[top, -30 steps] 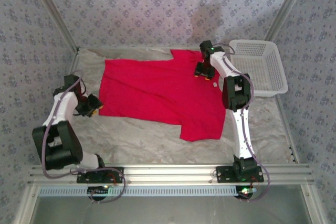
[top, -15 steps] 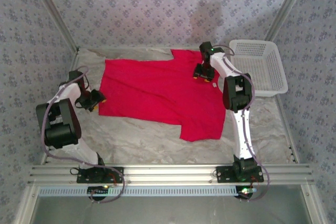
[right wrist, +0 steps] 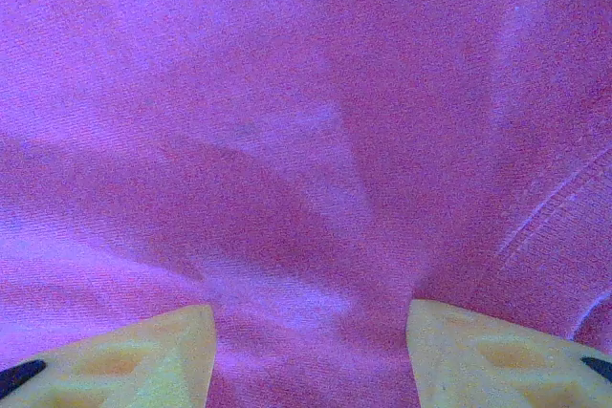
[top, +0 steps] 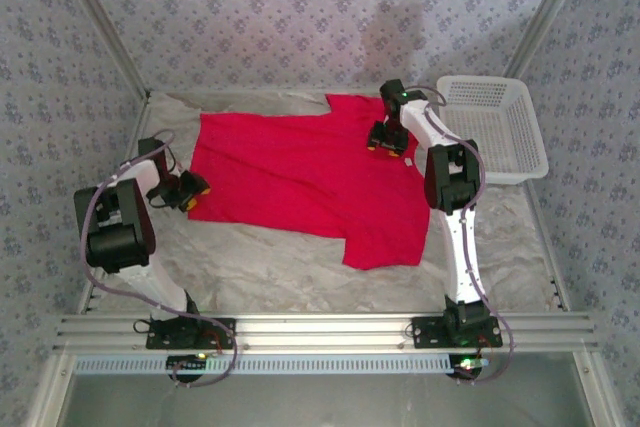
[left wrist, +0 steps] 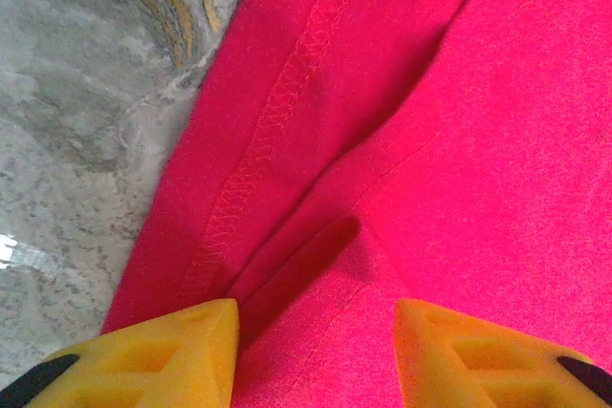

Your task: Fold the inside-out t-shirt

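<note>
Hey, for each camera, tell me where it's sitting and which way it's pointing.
Top external: above and behind the robot, looking down and forward at the left gripper, right gripper and red t-shirt.
Left wrist: on the left arm, looking down past its yellow fingers at the t-shirt's stitched edge and the marbled tabletop.
Right wrist: on the right arm, past its own fingers, close on fabric.
Shared: all three see the t-shirt.

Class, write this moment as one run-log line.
t-shirt: spread out, unfolded | left gripper: open over its edge | right gripper: open over fabric
</note>
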`<move>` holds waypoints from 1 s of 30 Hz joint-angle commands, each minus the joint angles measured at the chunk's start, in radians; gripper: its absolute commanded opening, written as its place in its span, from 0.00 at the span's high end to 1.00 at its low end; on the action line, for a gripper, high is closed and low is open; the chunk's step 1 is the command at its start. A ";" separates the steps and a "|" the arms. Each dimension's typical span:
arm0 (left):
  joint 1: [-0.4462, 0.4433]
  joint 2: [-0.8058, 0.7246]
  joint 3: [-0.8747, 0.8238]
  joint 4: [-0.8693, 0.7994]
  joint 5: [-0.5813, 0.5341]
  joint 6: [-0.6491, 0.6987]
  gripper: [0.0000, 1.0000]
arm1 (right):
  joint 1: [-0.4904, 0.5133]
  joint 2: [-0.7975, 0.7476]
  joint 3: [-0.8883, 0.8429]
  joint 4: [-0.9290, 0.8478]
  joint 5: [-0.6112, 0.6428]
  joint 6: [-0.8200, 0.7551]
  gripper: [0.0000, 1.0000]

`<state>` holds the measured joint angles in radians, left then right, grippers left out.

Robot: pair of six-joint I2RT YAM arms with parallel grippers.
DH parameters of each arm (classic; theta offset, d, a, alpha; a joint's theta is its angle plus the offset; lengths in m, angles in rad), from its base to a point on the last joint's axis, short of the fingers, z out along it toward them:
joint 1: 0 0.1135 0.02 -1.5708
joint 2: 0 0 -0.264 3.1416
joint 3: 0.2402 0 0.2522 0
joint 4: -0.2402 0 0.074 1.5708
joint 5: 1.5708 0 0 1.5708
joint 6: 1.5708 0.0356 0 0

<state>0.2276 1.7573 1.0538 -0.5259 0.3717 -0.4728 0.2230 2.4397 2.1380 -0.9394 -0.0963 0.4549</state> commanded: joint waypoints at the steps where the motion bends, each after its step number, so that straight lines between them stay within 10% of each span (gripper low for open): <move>1: -0.003 -0.004 -0.008 -0.005 0.027 -0.005 0.55 | -0.002 -0.033 -0.002 -0.038 -0.023 -0.010 0.42; 20: -0.008 -0.126 -0.038 -0.042 0.036 -0.031 0.98 | 0.004 0.032 0.055 0.013 -0.031 0.028 0.42; 30: -0.009 -0.394 -0.118 -0.161 -0.032 -0.081 1.00 | -0.033 0.170 0.209 -0.128 0.042 0.042 0.42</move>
<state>0.2256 1.4448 0.9970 -0.6247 0.3557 -0.5198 0.2066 2.5557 2.3413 -0.9947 -0.0998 0.4770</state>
